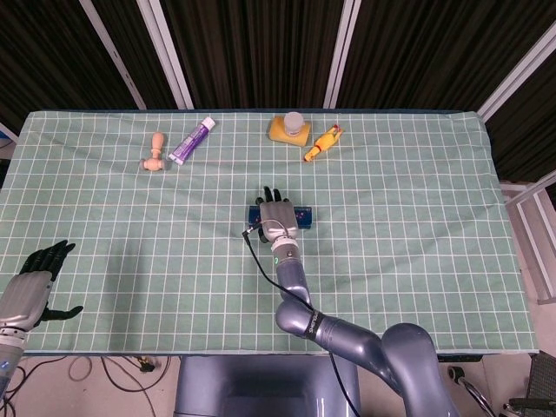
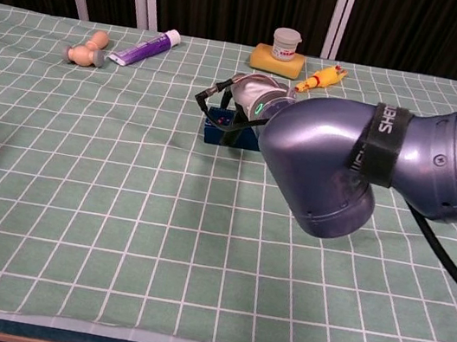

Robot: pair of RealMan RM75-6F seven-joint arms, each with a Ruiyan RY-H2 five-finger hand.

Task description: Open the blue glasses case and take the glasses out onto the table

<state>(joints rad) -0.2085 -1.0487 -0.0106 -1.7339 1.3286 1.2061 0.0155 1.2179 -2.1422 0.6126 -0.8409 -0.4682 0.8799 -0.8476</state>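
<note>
Near the middle of the table [image 1: 417, 261], the blue glasses case [image 1: 300, 214] lies closed under the right hand [image 1: 277, 215], whose thumb and fingers reach down on its near and far sides, probably to pin it or find the lid; whether they grip it I cannot tell. No glasses show yet. At the near left edge, the left hand [image 1: 30, 291] waits open, holding nothing.

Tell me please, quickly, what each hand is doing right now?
Left hand: open, holding nothing, at the table's near edge.
Right hand: over the case; grip cannot be told.
</note>
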